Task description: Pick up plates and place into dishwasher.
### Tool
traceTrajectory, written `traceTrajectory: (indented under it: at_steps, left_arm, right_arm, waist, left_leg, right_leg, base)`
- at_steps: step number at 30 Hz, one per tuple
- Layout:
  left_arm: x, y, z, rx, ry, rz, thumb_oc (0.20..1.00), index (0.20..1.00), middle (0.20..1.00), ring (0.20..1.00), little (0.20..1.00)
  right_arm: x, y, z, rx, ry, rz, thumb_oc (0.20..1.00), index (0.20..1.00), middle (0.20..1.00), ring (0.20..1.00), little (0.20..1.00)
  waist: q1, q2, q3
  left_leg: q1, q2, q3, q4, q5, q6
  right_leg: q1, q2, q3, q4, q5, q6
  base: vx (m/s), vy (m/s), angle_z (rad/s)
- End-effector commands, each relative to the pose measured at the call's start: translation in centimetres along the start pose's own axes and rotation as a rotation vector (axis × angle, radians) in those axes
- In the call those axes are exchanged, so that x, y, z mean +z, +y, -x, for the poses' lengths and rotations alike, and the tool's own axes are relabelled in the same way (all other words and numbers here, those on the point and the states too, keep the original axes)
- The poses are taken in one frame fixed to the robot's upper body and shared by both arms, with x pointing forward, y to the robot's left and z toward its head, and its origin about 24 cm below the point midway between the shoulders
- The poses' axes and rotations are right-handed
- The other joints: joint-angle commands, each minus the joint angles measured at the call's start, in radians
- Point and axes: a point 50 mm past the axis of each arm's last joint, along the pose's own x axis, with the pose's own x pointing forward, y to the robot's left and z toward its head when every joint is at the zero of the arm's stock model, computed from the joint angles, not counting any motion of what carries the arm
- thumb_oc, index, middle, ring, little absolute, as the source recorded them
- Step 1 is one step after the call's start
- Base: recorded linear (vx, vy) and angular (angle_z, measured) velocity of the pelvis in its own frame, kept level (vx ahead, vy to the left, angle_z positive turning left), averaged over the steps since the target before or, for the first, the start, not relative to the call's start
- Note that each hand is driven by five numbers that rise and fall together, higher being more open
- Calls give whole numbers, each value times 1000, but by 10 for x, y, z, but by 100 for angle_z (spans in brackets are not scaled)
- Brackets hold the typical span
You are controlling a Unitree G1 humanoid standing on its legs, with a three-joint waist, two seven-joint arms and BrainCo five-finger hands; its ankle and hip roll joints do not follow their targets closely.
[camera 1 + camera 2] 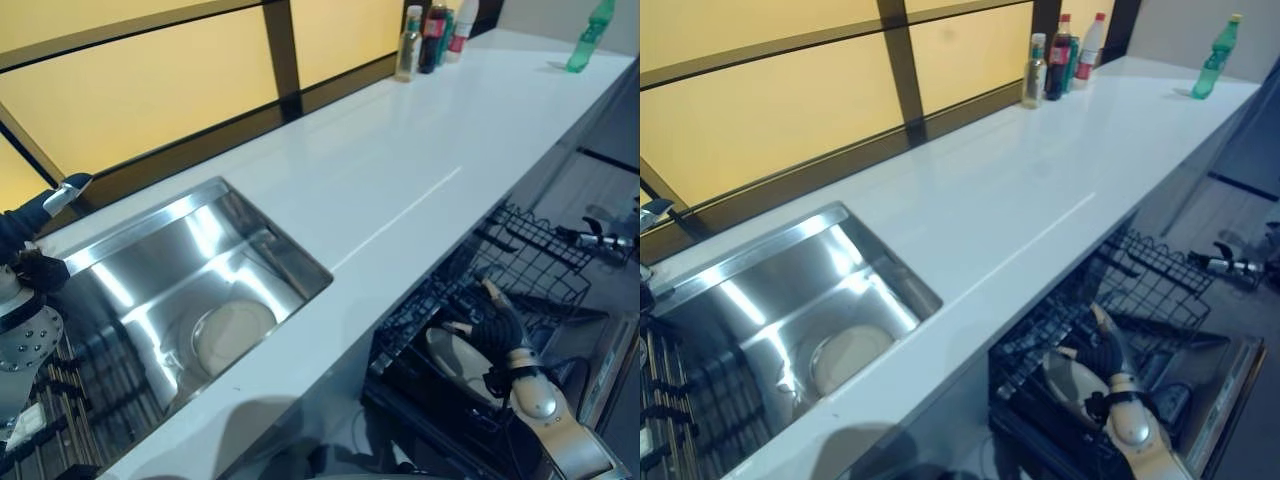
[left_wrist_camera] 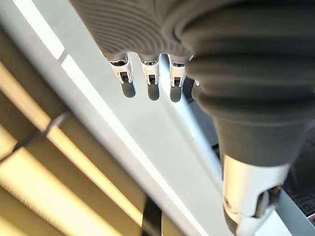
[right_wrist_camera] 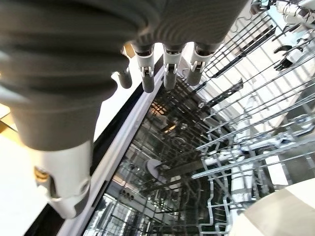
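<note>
At four o'clock, over the black wire dishwasher rack, the right hand rests with fingers straight and relaxed beside a pale round plate lying in the rack. Another cream round plate sits in the steel sink at eight o'clock — left hand at nine, fingers loosely extended.
</note>
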Motion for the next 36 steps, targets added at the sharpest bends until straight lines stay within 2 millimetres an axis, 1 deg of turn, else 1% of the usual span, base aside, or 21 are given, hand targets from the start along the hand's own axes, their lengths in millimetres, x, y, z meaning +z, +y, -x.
traceTrajectory:
  at_steps: [1, 3, 5, 8, 12, 13, 14, 15, 18, 21, 25, 31, 34, 36]
  left_arm:
    - [-17, -10, 8, -145, 172, 84, 1000, 1000, 1000, 1000, 1000]
    - [-26, -19, 21, -196, 275, 136, 1000, 1000, 1000, 1000, 1000]
    - [-37, -31, 36, -247, 383, 171, 1000, 1000, 1000, 1000, 1000]
    - [-49, -42, 45, -274, 472, 175, 1000, 1000, 1000, 1000, 1000]
    - [-72, -48, 54, -241, 623, 132, 1000, 1000, 1000, 1000, 1000]
    - [-82, -50, 58, -238, 695, 121, 1000, 1000, 1000, 1000, 1000]
    - [-86, -52, 59, -241, 708, 116, 1000, 1000, 1000, 1000, 1000]
    - [-92, -55, 58, -260, 743, 101, 1000, 1000, 1000, 1000, 1000]
    - [-101, -61, 57, -303, 791, 90, 1000, 1000, 1000, 1000, 1000]
    - [-115, -64, 58, -330, 856, 74, 1000, 1000, 1000, 1000, 1000]
    - [-128, -64, 57, -327, 931, 72, 1000, 1000, 1000, 1000, 1000]
    - [-140, -63, 42, -383, 957, 32, 1000, 1000, 1000, 1000, 1000]
    - [-140, -66, 33, -456, 936, 37, 1000, 1000, 1000, 1000, 1000]
    - [-138, -70, 30, -517, 924, 73, 1000, 1000, 1000, 1000, 1000]
  right_arm:
    - [27, -18, -8, -31, -160, 43, 1000, 1000, 1000, 1000, 1000]
    - [28, -21, -9, -33, -165, 56, 1000, 1000, 1000, 1000, 1000]
    - [31, -24, -14, -47, -178, 70, 1000, 1000, 1000, 1000, 1000]
    - [37, -29, -21, -73, -199, 76, 1000, 1000, 1000, 1000, 1000]
    - [46, -33, -32, -107, -235, 64, 1000, 1000, 1000, 1000, 1000]
    - [50, -32, -35, -117, -250, 54, 1000, 1000, 1000, 1000, 1000]
    - [52, -32, -37, -123, -258, 47, 1000, 1000, 1000, 1000, 1000]
    - [56, -31, -40, -128, -272, 36, 1000, 1000, 1000, 1000, 1000]
    - [65, -30, -44, -139, -299, 16, 1000, 1000, 1000, 1000, 1000]
    - [73, -31, -49, -140, -330, 17, 1000, 1000, 1000, 1000, 1000]
    - [80, -30, -52, -145, -351, 26, 1000, 1000, 1000, 1000, 1000]
    - [86, -34, -57, -160, -373, 21, 1000, 1000, 1000, 1000, 1000]
    - [91, -35, -58, -164, -387, 24, 1000, 1000, 1000, 1000, 1000]
    - [93, -37, -59, -170, -396, 31, 1000, 1000, 1000, 1000, 1000]
  waist:
    - [-28, -4, 49]
    - [-35, -1, 66]
    - [-40, -1, 101]
    - [-42, -9, 146]
    - [-37, -35, 204]
    - [-34, -49, 223]
    - [-33, -55, 232]
    - [-31, -68, 248]
    - [-30, -87, 275]
    - [-36, -96, 302]
    - [-47, -103, 324]
    - [-60, -123, 354]
    - [-66, -124, 369]
    - [-70, -120, 379]
  left_leg:
    - [-1, -65, 59, 12, -60, 92]
    - [-13, -63, 66, 28, -60, 91]
    - [-44, -60, 76, 59, -59, 90]
    - [-96, -54, 86, 98, -55, 88]
    - [-162, -46, 92, 139, -48, 89]
    - [-185, -40, 94, 150, -45, 88]
    - [-198, -38, 95, 159, -45, 87]
    - [-220, -35, 96, 172, -44, 86]
    - [-254, -28, 97, 191, -43, 84]
    - [-285, -24, 102, 205, -40, 84]
    - [-308, -20, 111, 211, -39, 87]
    - [-340, -19, 118, 221, -40, 89]
    - [-352, -19, 124, 217, -37, 91]
    - [-356, -22, 128, 211, -34, 92]
  right_leg:
    - [41, -41, 30, 42, -64, 60]
    - [30, -41, 39, 50, -65, 58]
    - [2, -41, 51, 66, -63, 54]
    - [-40, -36, 64, 82, -59, 49]
    - [-85, -24, 74, 86, -43, 45]
    - [-97, -20, 71, 85, -38, 43]
    - [-102, -17, 70, 85, -34, 42]
    - [-112, -12, 67, 84, -27, 38]
    - [-131, -6, 60, 84, -14, 33]
    - [-151, -3, 58, 85, -2, 26]
    - [-176, 0, 62, 89, 9, 24]
    - [-211, 4, 64, 96, 31, 20]
    - [-228, 4, 67, 95, 40, 18]
    - [-237, 3, 69, 89, 47, 18]
  base:
    - [3, 61, -20]
    - [-19, 55, -13]
    - [-86, 44, -6]
    - [-120, 19, -18]
    - [-128, -39, -5]
    - [-102, -63, -6]
    - [-111, -83, -5]
    - [-72, -64, -4]
    - [-62, -42, -1]
    - [-47, 33, 2]
    - [-26, 58, 0]
    - [-13, 22, 0]
    - [-23, 43, -2]
    - [-22, 53, -7]
